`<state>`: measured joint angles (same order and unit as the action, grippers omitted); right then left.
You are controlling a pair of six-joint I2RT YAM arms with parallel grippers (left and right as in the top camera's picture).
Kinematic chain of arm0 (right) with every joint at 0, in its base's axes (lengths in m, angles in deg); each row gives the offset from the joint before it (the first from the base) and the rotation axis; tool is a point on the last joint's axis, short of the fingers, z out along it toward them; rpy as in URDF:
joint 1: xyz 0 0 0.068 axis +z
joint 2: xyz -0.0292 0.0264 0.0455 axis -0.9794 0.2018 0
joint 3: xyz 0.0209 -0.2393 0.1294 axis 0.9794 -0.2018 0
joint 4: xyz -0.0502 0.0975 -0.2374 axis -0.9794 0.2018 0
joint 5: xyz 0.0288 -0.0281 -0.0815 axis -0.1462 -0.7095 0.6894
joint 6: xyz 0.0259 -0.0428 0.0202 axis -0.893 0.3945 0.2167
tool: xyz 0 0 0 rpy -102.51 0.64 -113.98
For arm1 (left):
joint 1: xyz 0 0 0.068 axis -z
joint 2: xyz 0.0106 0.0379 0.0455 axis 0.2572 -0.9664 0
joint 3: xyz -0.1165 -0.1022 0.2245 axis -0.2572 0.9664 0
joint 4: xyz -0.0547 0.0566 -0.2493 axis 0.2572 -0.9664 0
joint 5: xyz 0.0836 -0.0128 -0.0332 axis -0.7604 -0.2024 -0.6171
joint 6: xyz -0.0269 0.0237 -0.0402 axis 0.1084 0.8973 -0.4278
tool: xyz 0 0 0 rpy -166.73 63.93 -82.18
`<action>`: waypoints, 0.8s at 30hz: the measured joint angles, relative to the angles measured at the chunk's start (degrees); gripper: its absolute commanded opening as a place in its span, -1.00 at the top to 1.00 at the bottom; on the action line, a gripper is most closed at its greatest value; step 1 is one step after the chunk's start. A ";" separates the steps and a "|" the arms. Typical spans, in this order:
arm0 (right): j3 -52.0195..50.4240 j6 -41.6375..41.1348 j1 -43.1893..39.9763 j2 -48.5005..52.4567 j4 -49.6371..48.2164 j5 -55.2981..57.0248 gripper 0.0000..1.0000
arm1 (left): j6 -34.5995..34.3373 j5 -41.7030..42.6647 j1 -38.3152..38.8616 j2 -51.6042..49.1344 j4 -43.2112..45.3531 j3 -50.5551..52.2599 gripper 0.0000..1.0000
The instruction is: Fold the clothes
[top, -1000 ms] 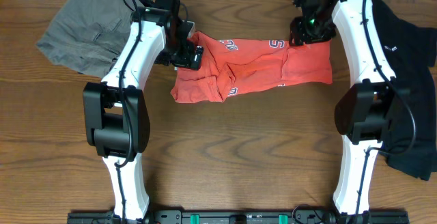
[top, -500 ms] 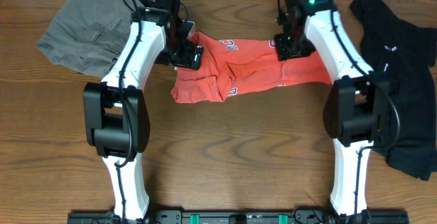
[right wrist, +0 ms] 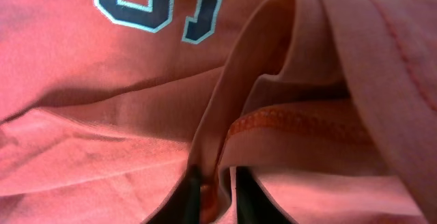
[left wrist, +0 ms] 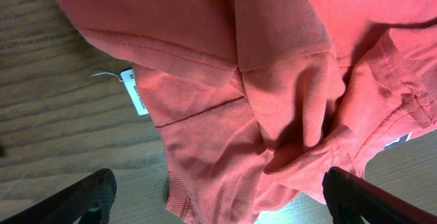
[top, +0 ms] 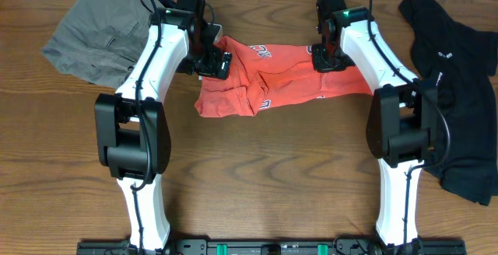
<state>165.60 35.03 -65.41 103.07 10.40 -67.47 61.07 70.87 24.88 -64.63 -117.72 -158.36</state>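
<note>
Only up close, right gripper point(right wrist: 218, 200) pinching a T-shirt point(right wrist: 102, 115) fold — left gripper point(left wrist: 225, 200) spread wide near white tag point(left wrist: 138, 95)

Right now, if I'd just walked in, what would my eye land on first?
The coral-red T-shirt lies crumpled at the middle of the wooden table. The right gripper pinches a raised fold near its lettering, while the left gripper hangs wide open over the other end. Grey shorts lie far left, a black shirt far right.
</note>
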 measured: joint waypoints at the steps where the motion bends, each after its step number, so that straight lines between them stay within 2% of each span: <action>1: -0.02 -0.11 0.00 0.00 -0.37 0.09 0.98 | 0.00 0.00 0.00 0.00 0.00 0.00 -0.96; 8: 1.05 -0.61 0.00 0.00 0.96 0.31 0.98 | 0.00 0.00 0.00 0.00 -0.02 0.00 -0.96; 17: 9.86 1.05 0.39 -0.74 6.71 -1.90 0.98 | 0.00 0.00 0.00 0.00 0.00 0.00 -0.96; 24: 10.19 2.23 6.60 -1.36 5.09 -3.08 0.98 | 0.00 0.00 0.00 0.00 0.00 0.00 -0.96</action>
<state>175.79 37.26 -58.81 101.72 15.49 -70.55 61.07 70.87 24.88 -64.63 -117.72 -158.36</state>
